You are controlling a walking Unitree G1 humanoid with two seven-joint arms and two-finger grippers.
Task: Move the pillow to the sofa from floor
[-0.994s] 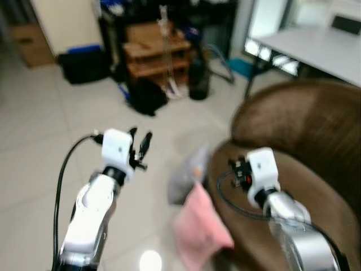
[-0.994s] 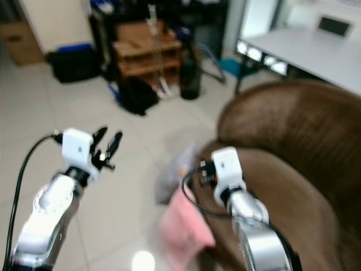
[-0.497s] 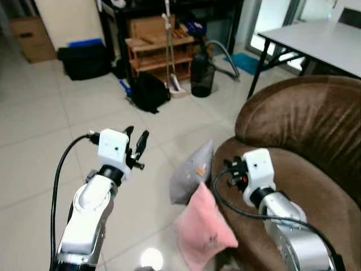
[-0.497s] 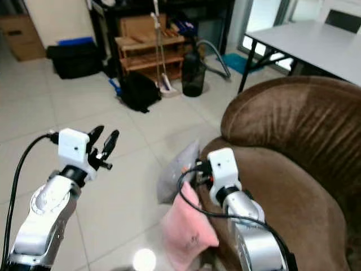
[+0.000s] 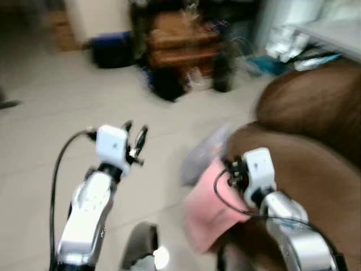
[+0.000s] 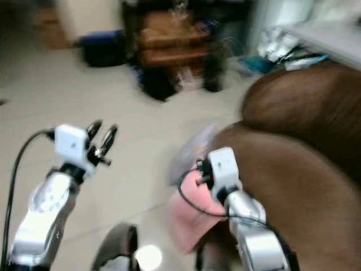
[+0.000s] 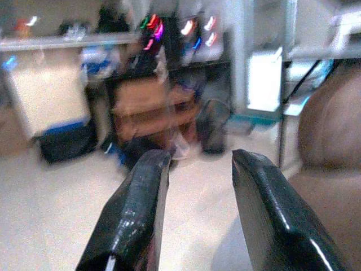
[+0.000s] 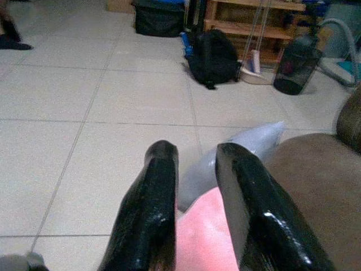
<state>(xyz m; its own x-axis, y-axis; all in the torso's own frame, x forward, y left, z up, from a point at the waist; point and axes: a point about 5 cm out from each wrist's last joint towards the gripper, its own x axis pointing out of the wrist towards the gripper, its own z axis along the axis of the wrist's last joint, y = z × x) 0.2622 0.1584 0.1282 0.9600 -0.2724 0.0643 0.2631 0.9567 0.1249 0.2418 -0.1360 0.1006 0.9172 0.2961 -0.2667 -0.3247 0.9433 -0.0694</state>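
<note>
Both head views look forward and down from above, blurred, sharing the pale tiled floor [image 5: 45, 107] at left and the brown rounded sofa [image 6: 304, 141] at right. Each wrist view looks low along its own two black fingers, the wooden shelf [image 7: 152, 110] near centre in the left one and at the top right edge in the right one.

Head and left wrist views motion-blurred; right wrist view sharp, evenly lit.

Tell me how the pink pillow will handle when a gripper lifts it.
The pink pillow looks soft and slumps against the sofa, so it will probably sag and fold around a pinch. It likely weighs little for its bulk. Its cloth cover seems unlikely to slip from the right gripper, whose fingers are open above it.
</note>
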